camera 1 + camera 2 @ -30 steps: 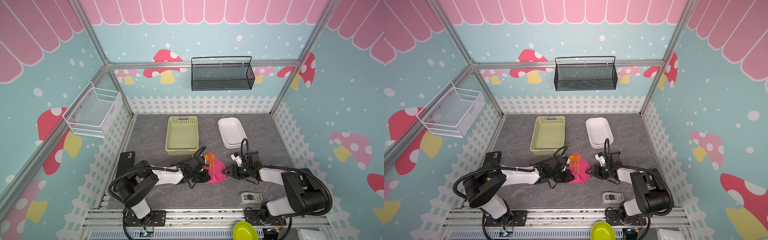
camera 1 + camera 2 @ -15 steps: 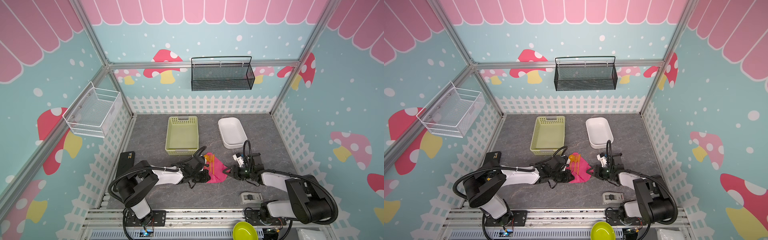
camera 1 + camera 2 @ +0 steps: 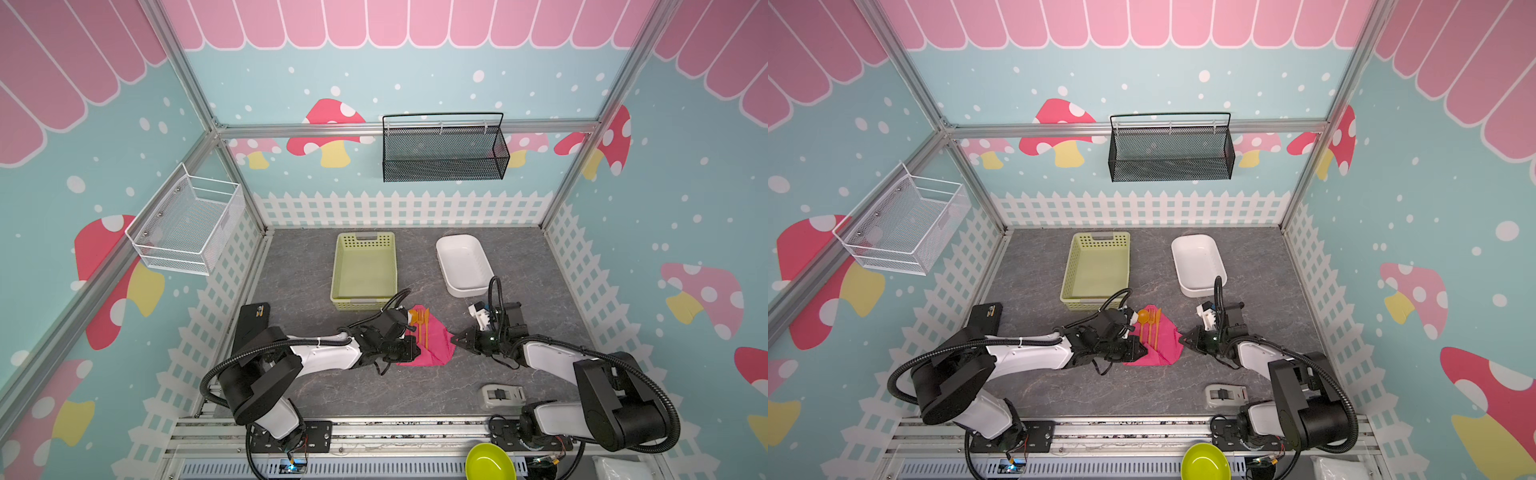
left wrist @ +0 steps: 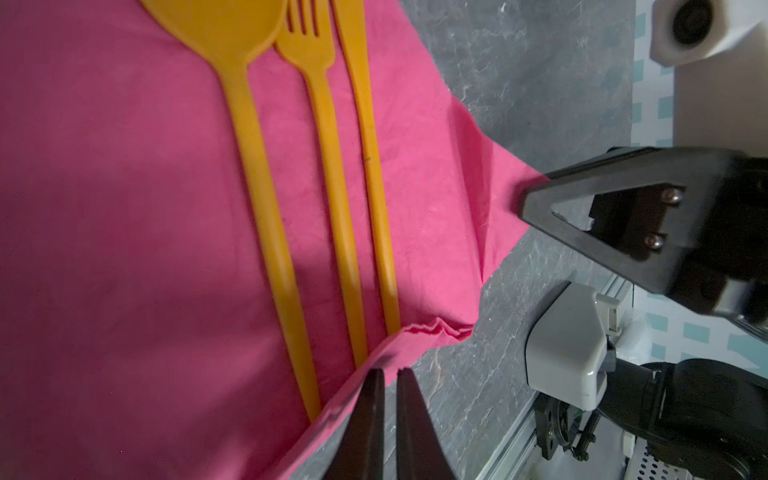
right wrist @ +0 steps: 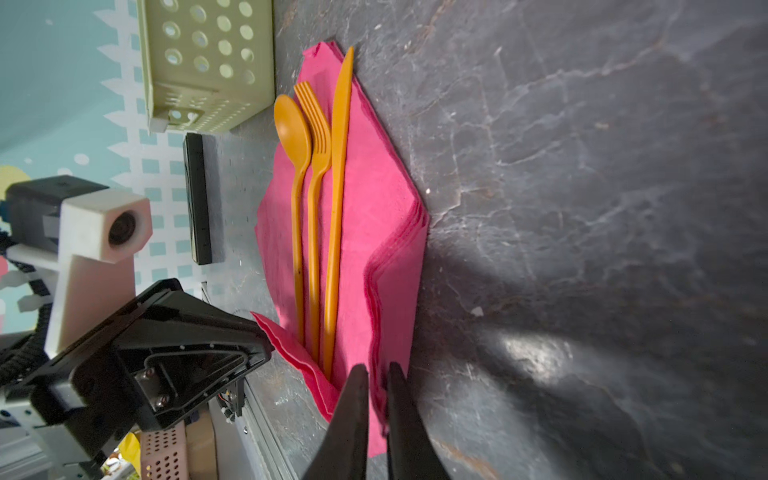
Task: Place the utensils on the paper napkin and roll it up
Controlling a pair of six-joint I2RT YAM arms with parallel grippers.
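We see the grey worktop (image 3: 415,395) with a pale green basket (image 3: 364,240) and a white tub (image 3: 466,289) standing side by side toward the back, apart from each other.

Just in front of the basket lies the pink napkin (image 3: 434,345) (image 3: 1165,349). It sits flat on the worktop like a diamond, one corner pointing toward the basket, between the two arms.

The left tool (image 3: 409,351) (image 4: 390,374) is at the napkin's near-left edge. Its fingers are pressed together on a fold of the paper, and that fold is lifted over the handle ends. The right wrist view shows the same grip from the side (image 5: 266,345).

The right tool (image 3: 457,341) (image 5: 376,370) meets the napkin at its right corner. Its fingers are nearly together, with pink paper in the narrow gap, so we read it as clamped on that corner. In the left wrist view its tip (image 4: 525,199) touches the corner's point.

On the napkin lie three orange utensils, side by side and nearly parallel, heads toward the basket. In both top views the knife (image 4: 370,137) (image 5: 338,166) is on the right, the fork (image 4: 328,145) (image 5: 318,137) in the middle and the spoon (image 4: 257,174) (image 5: 293,137) on the left. Their handle ends disappear under the raised fold.
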